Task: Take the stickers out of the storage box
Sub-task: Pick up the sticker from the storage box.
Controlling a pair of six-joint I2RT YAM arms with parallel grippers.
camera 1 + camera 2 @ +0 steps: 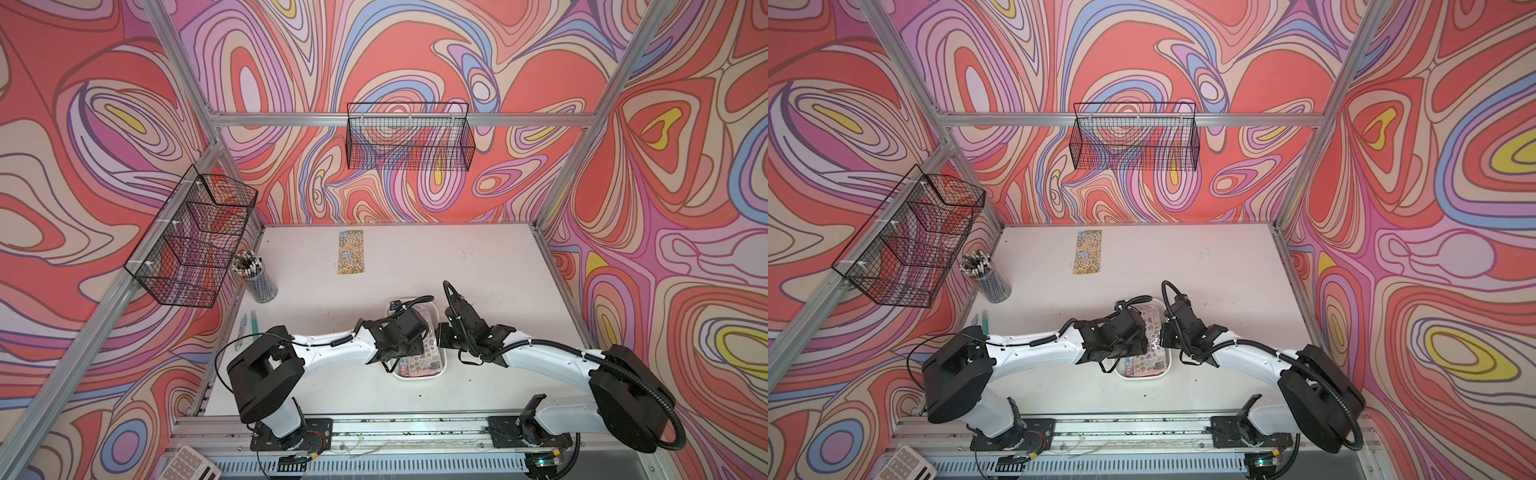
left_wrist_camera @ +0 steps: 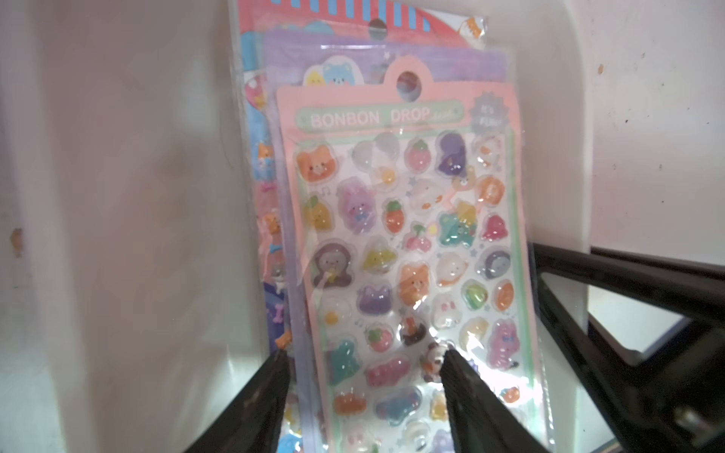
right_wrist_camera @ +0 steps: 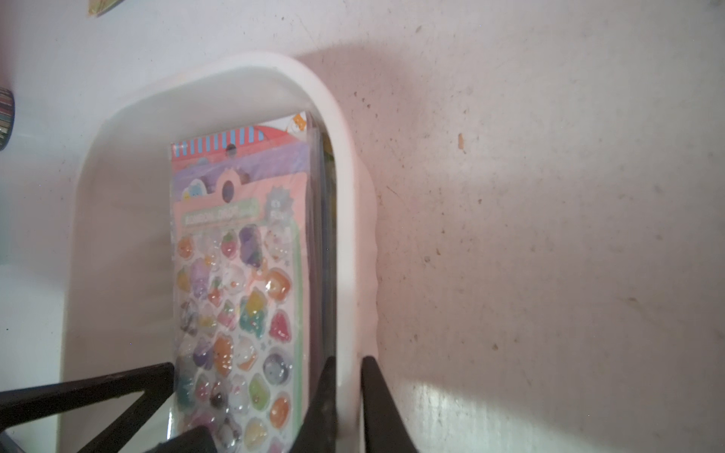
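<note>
Storage box (image 3: 345,188): white, rounded corners, on a speckled white table (image 3: 549,235). Stickers (image 3: 235,294) lie stacked inside, crowded against one long wall. Top sheet pink-edged, with glossy puffy cartoon figures; lilac and red-striped sheets show behind it, darker edges nearer the wall. Right gripper (image 3: 349,392) pinches that same wall, one finger inside, one outside. Left gripper (image 3: 184,398) over the top sheet's face, fingers apart; contact unclear.

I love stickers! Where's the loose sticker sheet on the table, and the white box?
loose sticker sheet (image 1: 350,252): a top view, its middle.
white box (image 3: 353,235): right wrist view, its rim.
</note>
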